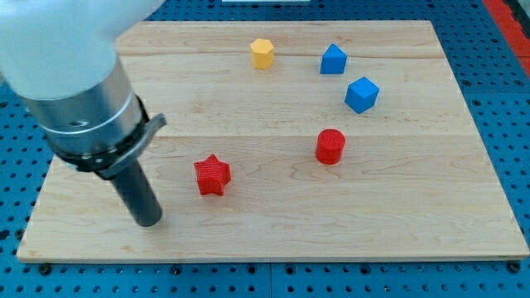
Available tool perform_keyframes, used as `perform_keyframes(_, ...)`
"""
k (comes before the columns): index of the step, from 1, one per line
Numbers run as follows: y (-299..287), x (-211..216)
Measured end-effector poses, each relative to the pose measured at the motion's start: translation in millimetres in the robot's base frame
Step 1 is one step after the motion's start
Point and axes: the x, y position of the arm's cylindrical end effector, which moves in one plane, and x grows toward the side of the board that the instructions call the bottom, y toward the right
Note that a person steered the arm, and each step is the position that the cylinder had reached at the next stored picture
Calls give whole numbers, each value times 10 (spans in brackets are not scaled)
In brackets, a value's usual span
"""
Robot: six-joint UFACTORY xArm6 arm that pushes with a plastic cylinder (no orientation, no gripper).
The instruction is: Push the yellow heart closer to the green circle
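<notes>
No yellow heart and no green circle show in the camera view; the arm's white and grey body covers the view's upper left, so they may be hidden there. My tip [148,222] rests on the wooden board [273,223] near its lower left corner. A red star [212,175] lies just right of and slightly above the tip, a short gap apart. A yellow hexagon-like block [262,53] sits near the board's top edge.
A red cylinder [330,146] stands right of centre. A blue cube [361,94] and a blue triangular block [333,60] sit at the upper right. The board lies on a blue perforated table [505,74].
</notes>
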Motion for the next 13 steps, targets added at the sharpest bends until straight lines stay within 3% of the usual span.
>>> perform_keyframes(3, 1072, -444)
perform_keyframes(4, 794, -12)
perform_keyframes(5, -23, 130)
perform_keyframes(6, -673, 15)
perform_keyframes(8, -736, -263)
perform_keyframes(11, -888, -291)
perform_keyframes(13, -1577, -521)
